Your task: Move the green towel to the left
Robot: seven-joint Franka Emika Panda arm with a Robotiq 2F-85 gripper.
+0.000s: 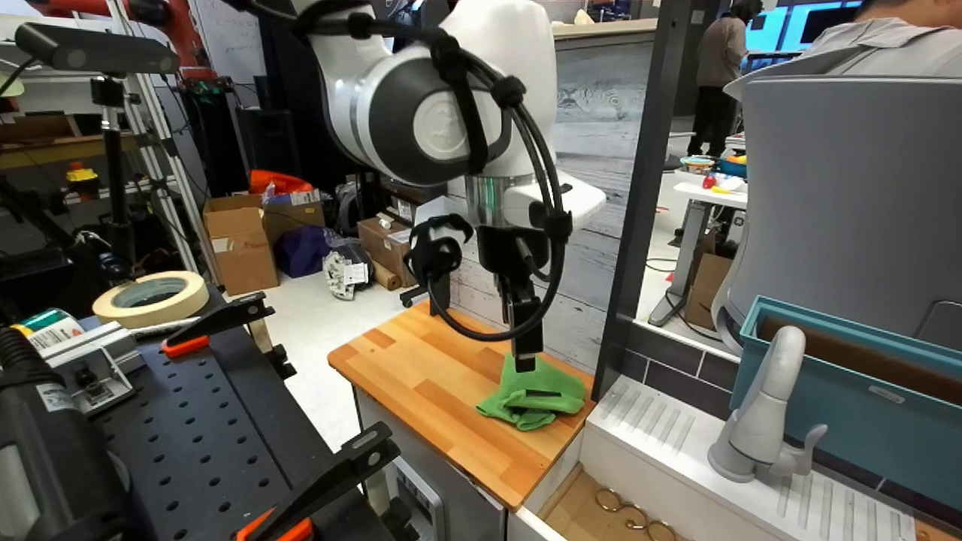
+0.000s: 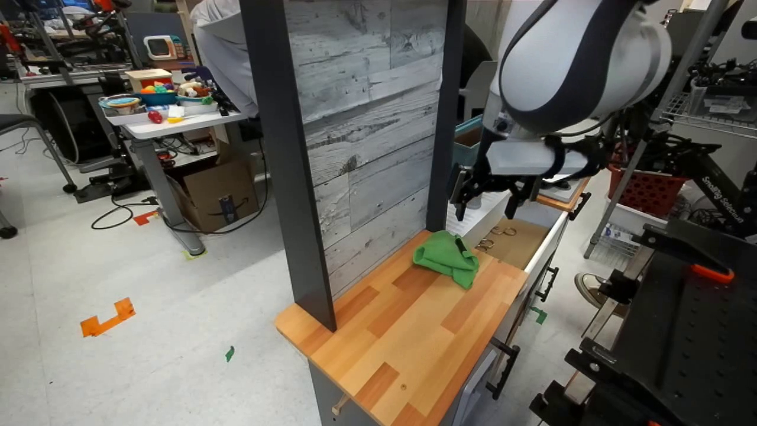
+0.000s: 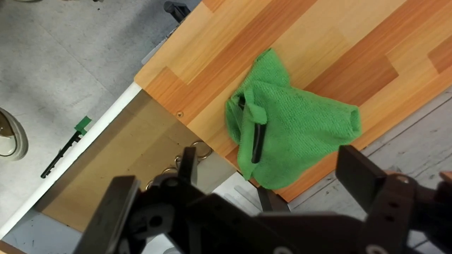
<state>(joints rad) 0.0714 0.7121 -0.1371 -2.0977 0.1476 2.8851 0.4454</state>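
Towel (image 3: 296, 123) lies crumpled on the tabletop (image 2: 408, 337), at the end beside the sink (image 3: 116, 165), a short black piece (image 3: 259, 143) showing at its fold. The gripper (image 2: 485, 212) hangs higher up, near the towel but apart from it, fingers spread wide and holding nothing. Beside the towel, a grey plank panel (image 2: 372, 124) lines the tabletop's long edge. On the ledge (image 1: 654, 424) past the sink rises the faucet (image 1: 761, 409), with a teal box (image 1: 864, 409) behind it. Farther off come a grey chair (image 1: 849, 203) and a person (image 1: 887, 52).
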